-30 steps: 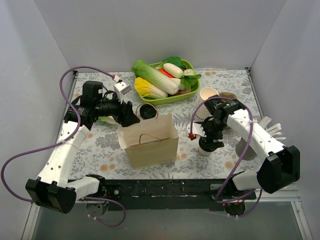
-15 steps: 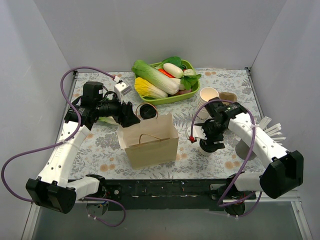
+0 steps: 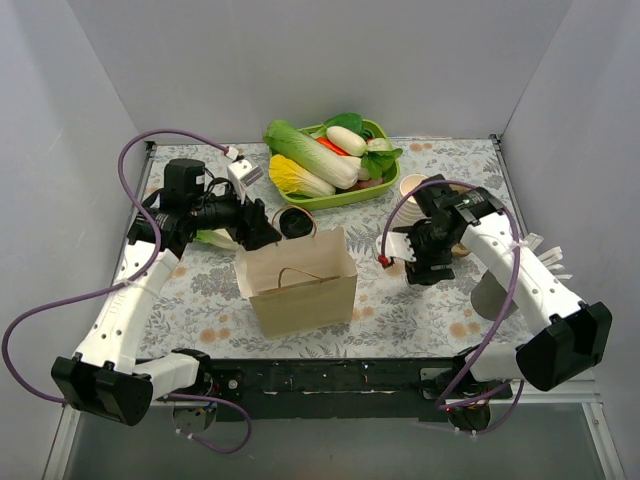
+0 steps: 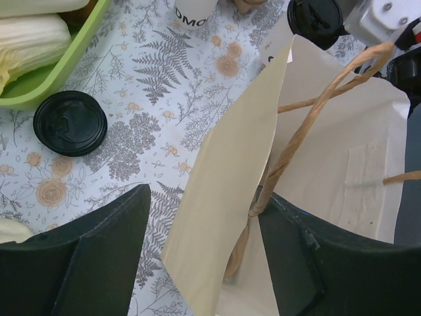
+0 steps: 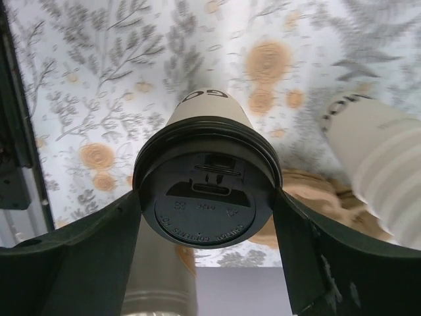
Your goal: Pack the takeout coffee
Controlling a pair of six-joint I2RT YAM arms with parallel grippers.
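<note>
One takeout coffee (image 5: 205,191) — unseen from above

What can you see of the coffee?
The coffee is a cream paper cup with dark lettering on its wall, capped by a round black plastic lid with a moulded sip tab. It looks upright, lid on, clamped at lid height between the right gripper's fingers, to the right of the bag. Its base is hidden.
</note>
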